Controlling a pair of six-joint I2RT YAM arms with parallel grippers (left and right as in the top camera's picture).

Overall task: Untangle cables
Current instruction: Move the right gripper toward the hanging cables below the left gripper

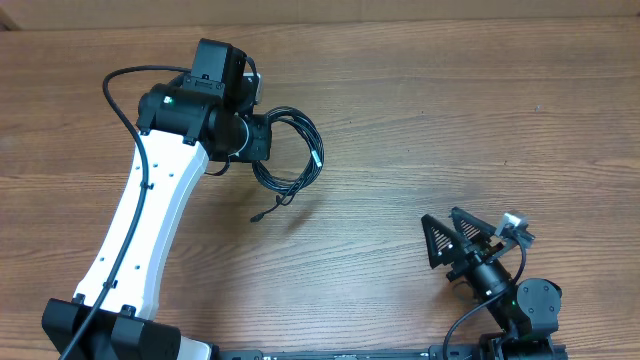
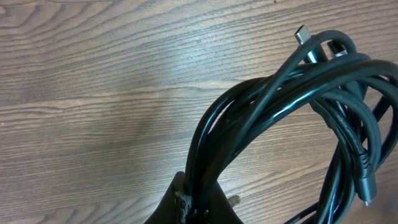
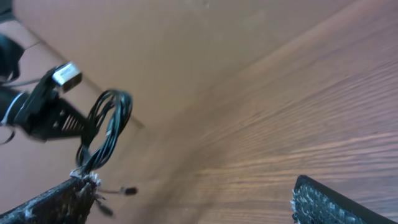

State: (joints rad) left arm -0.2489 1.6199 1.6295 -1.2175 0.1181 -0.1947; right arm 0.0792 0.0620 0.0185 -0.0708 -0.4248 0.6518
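The cables [image 1: 295, 150] are thin black cords bunched in one looped bundle, hanging from my left gripper [image 1: 268, 138] over the wooden table. In the left wrist view the jaws of the left gripper [image 2: 202, 205] are shut on several strands of the cables [image 2: 280, 106]. A silvery plug tip [image 2: 303, 33] sticks out at the top of the loop. One loose plug end [image 1: 258, 215] trails toward the table. My right gripper [image 1: 440, 228] stands open and empty near the front right, far from the bundle. From the right wrist view the cables [image 3: 106, 127] show in the distance.
The wooden table [image 1: 450, 110] fills the view. The white left arm [image 1: 140, 230] slants from the front left edge toward the bundle. The right arm's base [image 1: 520, 305] sits at the front right corner.
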